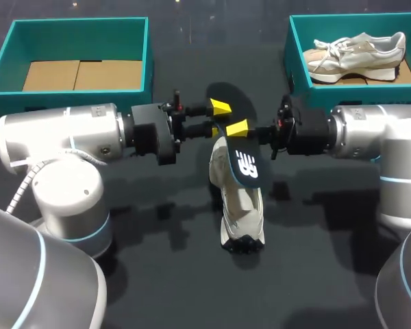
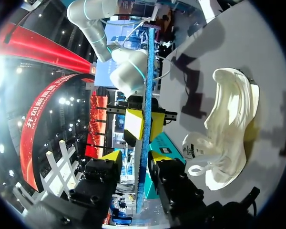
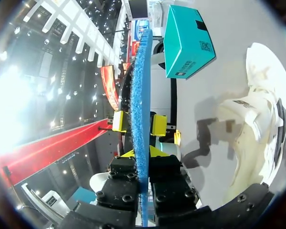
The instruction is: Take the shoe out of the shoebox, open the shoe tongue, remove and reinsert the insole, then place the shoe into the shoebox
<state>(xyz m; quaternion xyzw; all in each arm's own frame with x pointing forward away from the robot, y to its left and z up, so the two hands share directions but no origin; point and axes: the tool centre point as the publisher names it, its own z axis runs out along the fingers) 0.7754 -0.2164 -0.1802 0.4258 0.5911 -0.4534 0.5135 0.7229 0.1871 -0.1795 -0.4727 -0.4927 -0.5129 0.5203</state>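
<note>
A dark insole [image 1: 245,164] with a white logo hangs in the air over the white shoe [image 1: 241,219], which stands on the dark table. My right gripper [image 1: 252,131] is shut on the insole's side edge. In the right wrist view the blue insole [image 3: 140,86] is pinched between that gripper's [image 3: 140,152] fingers. My left gripper [image 1: 227,116] comes from the opposite side with the insole [image 2: 145,95] between its fingers [image 2: 135,156]. One finger touches it and a gap shows at the other. The shoe [image 2: 231,119] lies beside and below.
A teal shoebox [image 1: 75,22] with a cardboard floor stands at the back left. A second teal shoebox [image 1: 356,17] at the back right holds another pale shoe [image 1: 359,51]. Both arms meet over the middle of the table.
</note>
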